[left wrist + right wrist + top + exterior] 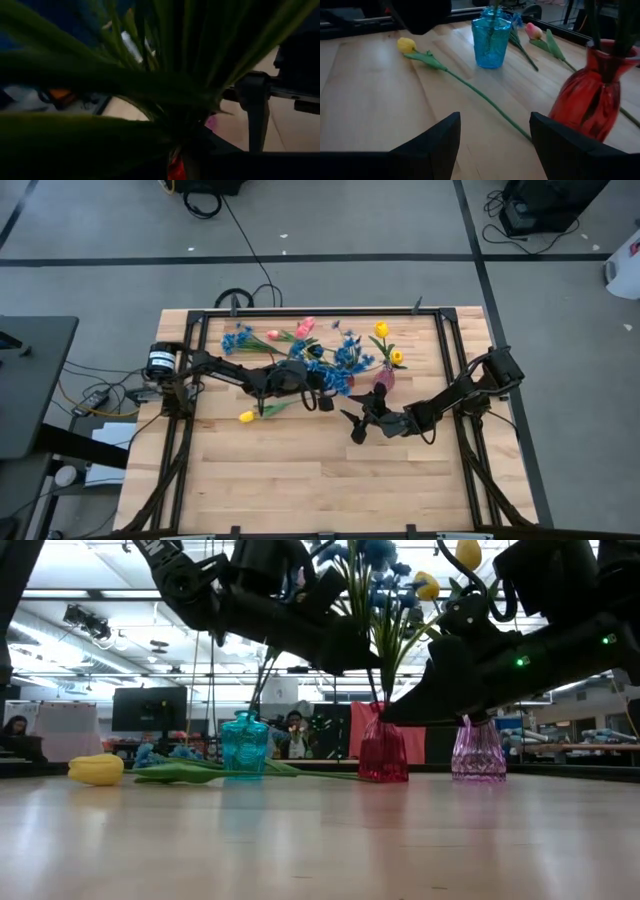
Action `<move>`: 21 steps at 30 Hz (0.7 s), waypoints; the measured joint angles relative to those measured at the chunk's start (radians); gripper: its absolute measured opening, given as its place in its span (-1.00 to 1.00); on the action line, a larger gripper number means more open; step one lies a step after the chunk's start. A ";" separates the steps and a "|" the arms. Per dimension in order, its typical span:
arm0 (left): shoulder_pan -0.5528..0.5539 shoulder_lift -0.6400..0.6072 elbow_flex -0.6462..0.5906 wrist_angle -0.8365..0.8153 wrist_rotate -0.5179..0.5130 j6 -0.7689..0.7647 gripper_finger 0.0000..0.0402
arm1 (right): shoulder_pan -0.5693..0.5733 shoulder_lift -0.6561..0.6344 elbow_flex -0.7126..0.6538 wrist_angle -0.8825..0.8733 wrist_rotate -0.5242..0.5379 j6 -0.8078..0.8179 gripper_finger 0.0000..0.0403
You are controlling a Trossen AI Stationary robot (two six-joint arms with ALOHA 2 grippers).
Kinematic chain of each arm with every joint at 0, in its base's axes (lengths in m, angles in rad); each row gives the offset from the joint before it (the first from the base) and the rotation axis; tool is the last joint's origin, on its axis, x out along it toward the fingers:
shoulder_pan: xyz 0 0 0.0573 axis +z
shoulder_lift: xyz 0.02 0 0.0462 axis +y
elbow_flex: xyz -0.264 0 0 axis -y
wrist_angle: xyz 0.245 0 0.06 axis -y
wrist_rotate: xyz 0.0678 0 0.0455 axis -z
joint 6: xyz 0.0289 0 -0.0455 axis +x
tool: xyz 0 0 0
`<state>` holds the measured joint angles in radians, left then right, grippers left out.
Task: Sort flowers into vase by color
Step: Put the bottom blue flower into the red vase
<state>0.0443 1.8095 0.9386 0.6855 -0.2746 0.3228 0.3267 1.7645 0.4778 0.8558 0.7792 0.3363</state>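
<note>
Your counter (pixel 300 480) is pale wood planks inside a black frame, on grey floor with dark tape lines. On it stand a blue vase (pixel 245 745), a red vase (pixel 384 748) and a pink vase (pixel 478 750). A yellow tulip (pixel 406 45) lies flat, pink tulips (pixel 304 328) beyond. Your left pincer (pixel 318 383) is closed among blue sprays (pixel 345 360) over the red vase; your right pincer (pixel 492 137) hangs open nearby. Monitors and a person (pixel 293 732) sit behind.

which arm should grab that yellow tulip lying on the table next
Right, probably. The right tool is open and empty, facing the tulip's stem on the table. The left tool is shut among blue flower stems over the red vase.
</note>
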 joint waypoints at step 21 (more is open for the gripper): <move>-0.025 -0.001 0.001 -0.097 0.235 -0.269 -0.83 | 0.087 -0.024 0.000 -0.139 -0.019 0.117 0.22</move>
<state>0.0188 1.8084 0.9392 0.5886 -0.0395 0.0539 0.4138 1.7407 0.4782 0.7169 0.7598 0.4530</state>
